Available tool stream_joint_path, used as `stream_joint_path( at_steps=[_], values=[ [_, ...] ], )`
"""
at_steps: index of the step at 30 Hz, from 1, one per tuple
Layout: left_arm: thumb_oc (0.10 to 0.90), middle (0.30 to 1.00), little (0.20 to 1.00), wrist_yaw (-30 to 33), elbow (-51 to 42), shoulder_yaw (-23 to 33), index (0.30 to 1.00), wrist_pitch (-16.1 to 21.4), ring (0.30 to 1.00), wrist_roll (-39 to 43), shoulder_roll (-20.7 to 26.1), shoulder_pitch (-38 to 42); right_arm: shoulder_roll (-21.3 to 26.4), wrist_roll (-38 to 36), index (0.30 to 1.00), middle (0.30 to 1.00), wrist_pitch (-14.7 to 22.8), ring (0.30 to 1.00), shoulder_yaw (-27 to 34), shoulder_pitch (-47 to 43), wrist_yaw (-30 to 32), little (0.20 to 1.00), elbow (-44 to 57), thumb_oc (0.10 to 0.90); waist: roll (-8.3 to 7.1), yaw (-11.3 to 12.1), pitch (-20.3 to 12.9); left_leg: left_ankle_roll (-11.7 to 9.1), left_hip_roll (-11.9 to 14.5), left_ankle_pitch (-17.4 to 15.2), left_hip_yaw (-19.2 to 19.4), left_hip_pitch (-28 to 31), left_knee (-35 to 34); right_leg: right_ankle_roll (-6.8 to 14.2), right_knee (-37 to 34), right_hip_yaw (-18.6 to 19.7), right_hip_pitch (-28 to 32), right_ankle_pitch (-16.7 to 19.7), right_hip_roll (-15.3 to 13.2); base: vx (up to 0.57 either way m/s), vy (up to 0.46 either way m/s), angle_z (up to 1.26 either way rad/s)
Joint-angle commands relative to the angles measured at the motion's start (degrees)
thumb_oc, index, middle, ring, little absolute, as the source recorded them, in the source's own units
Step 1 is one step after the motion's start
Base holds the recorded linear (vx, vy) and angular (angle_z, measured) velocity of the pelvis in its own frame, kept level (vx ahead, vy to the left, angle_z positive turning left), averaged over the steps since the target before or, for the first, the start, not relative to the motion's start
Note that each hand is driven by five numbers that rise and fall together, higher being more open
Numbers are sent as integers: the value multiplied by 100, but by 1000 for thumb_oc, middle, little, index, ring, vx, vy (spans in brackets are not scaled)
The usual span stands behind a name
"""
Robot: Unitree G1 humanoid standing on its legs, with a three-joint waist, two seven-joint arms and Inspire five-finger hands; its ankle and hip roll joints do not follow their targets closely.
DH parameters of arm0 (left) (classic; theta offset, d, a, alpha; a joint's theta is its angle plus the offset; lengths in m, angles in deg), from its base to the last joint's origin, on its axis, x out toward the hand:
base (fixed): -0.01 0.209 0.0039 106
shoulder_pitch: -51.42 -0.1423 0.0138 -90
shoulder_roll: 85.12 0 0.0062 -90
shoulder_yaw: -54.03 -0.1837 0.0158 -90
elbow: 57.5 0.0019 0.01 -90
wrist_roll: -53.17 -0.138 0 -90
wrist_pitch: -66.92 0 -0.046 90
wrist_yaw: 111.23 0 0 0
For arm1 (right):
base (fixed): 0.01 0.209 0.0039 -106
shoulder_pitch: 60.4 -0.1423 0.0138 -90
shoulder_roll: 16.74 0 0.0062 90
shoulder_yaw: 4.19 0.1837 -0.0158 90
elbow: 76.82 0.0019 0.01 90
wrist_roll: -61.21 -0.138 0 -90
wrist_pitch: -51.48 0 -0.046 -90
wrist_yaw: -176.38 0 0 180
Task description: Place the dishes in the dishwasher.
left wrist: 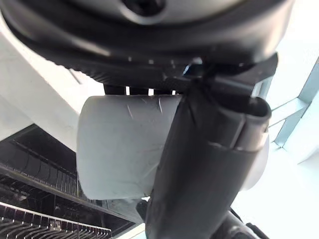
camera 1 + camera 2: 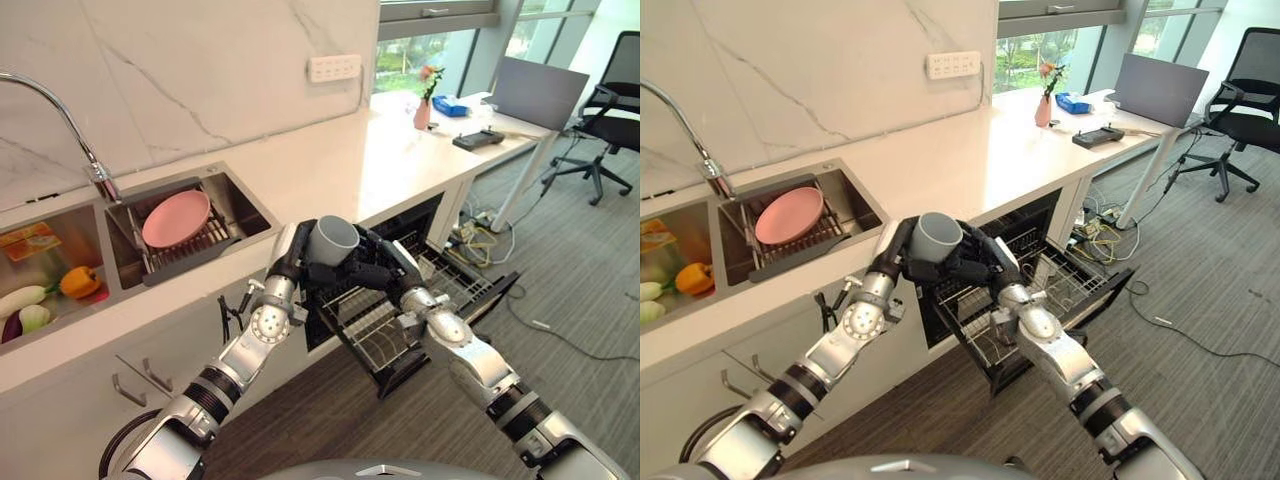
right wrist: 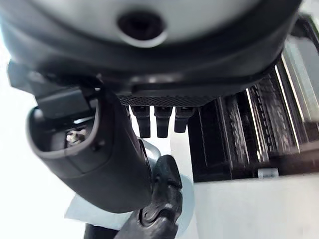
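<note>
A grey cup [image 2: 333, 240] is held above the open dishwasher's pulled-out lower rack [image 2: 385, 335], in front of the counter edge. My left hand [image 2: 292, 256] is shut on the cup [image 1: 119, 149], its thumb [image 1: 199, 164] curled across the side. My right hand [image 2: 378, 266] meets the cup from the other side. Its fingers [image 3: 157, 119] are straight and reach along the cup's far side, with the thumb [image 3: 99, 159] alongside it. A pink plate [image 2: 176, 218] lies on a drying rack in the right sink basin [image 2: 243, 206].
The dishwasher door [image 2: 480, 300] hangs open over the carpet. The left sink basin [image 2: 45, 290] holds vegetables, with a faucet [image 2: 70, 125] above it. A vase [image 2: 423, 112], a laptop [image 2: 535, 92] and an office chair [image 2: 610, 110] stand at the far right.
</note>
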Motion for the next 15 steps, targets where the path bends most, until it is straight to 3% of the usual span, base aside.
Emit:
stream_joint_path(
  at_steps=[1,9,12,15],
  values=[
    [400,300,300,71,205,-1280,300,737,300,-508,-938,1519,-1261,627,900,900,1192,900,-618,-1811,-163,900,1304,800,-8,54,65,47,-102,-655,-301,108,251,385,107,100,235,-648,-251,0,0,0],
    [400,300,300,471,468,-1341,300,695,300,-564,-1109,1665,-1417,1182,900,900,1347,900,-881,-1974,165,900,1536,800,9,17,95,81,-129,-662,-322,123,240,370,123,147,252,-642,-247,0,0,0],
    [400,300,300,715,487,-1352,300,680,300,-594,-1137,1659,-1376,2327,900,900,1409,900,-814,-1970,876,900,1721,800,23,-6,105,99,-138,-672,-336,128,246,363,124,156,262,-648,-243,0,0,0],
    [400,300,300,855,558,-1390,300,649,300,-558,-1220,1664,-1515,2395,900,900,1452,900,-816,-1879,1218,900,1784,800,36,-18,115,117,-147,-670,-350,122,251,352,136,170,263,-647,-241,0,0,0]
  ],
)
